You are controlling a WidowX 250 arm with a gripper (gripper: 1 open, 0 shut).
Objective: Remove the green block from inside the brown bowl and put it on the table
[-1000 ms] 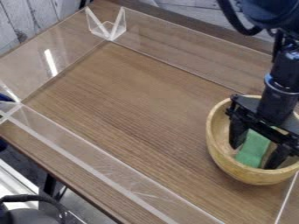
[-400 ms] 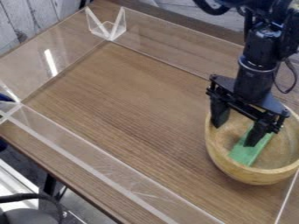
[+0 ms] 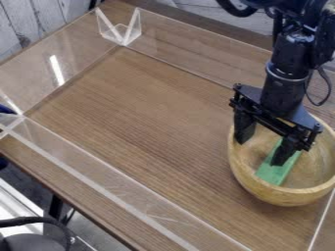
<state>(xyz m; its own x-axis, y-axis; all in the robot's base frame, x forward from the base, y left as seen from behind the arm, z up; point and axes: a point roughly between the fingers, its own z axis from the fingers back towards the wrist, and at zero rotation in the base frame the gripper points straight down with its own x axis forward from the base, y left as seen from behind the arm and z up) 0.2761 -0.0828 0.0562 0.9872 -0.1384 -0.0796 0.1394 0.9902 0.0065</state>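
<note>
The brown bowl (image 3: 252, 175) sits at the right front of the table (image 3: 144, 108). Inside it lies the green block (image 3: 279, 168), tilted against the bowl's inner wall. My gripper (image 3: 277, 138) hangs just above the bowl's far rim with its black fingers spread wide. It is open, nothing is between its fingers, and it does not touch the block. The upper end of the block is partly hidden behind the fingers.
Low clear acrylic walls (image 3: 78, 162) edge the tabletop on the left and front. A clear acrylic bracket (image 3: 118, 27) stands at the far corner. The bowl lies close to the table's right front edge.
A second ago the open fingers were down inside the bowl around the block. The gripper has since risen and shifted back and left, leaving the block in the bowl.
</note>
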